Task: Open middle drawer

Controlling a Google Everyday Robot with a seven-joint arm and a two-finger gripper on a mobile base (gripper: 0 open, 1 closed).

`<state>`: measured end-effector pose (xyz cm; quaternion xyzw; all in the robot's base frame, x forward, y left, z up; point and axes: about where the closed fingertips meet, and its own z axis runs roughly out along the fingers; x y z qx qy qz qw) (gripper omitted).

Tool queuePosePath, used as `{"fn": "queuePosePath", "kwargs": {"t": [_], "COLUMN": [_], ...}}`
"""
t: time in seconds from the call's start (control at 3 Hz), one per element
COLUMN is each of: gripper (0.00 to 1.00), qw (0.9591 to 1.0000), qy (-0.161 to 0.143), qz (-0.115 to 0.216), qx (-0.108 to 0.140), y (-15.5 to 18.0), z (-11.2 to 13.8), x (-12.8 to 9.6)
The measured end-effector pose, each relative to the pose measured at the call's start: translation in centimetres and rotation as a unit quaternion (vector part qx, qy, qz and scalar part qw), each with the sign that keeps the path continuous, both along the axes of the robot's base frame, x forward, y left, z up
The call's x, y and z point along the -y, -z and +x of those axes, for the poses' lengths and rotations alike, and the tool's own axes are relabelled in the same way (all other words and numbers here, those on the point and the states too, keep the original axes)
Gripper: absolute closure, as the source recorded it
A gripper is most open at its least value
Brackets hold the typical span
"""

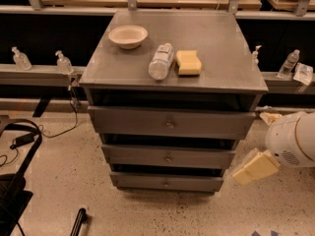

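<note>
The grey metal cabinet has three drawer fronts, all closed. The middle drawer [202, 157] is the mid-sized front, with a small round knob [168, 159] at its centre. The top drawer [206, 124] is the widest. The bottom drawer [192, 183] is the narrowest. My gripper [255, 168], a pale yellow piece on the white rounded arm [294, 139], hangs low at the cabinet's right side. It is level with the middle and bottom drawers, to the right of the drawer front and well right of the knob.
On the cabinet top [221, 38] are a white bowl [128, 36], a water bottle on its side [160, 61] and a yellow sponge [188, 62]. Small bottles [63, 62] stand on the ledge behind. Black cables and gear [19, 141] lie on the floor at left.
</note>
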<state>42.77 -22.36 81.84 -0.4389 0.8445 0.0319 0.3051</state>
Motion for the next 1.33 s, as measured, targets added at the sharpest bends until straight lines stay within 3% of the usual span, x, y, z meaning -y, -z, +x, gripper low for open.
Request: {"fn": "queuePosePath", "kwargs": {"t": [0.33,0.67,1.0,1.33], "gripper": [0.00,0.00,0.00,0.00], "qw": [1.0000,0.9996,0.9977,0.9948], "qy": [0.001,-0.020,-0.057,-0.098], "qz": [-0.001,-0.018,-0.037,-0.030], "qx": [0.005,0.006,-0.006,-0.006], "y": [-0.7,0.5,5.4,15.0], "z": [0.3,1.2,3.0,6.9], "x": [0.1,-0.6,-4.0,-11.6]}}
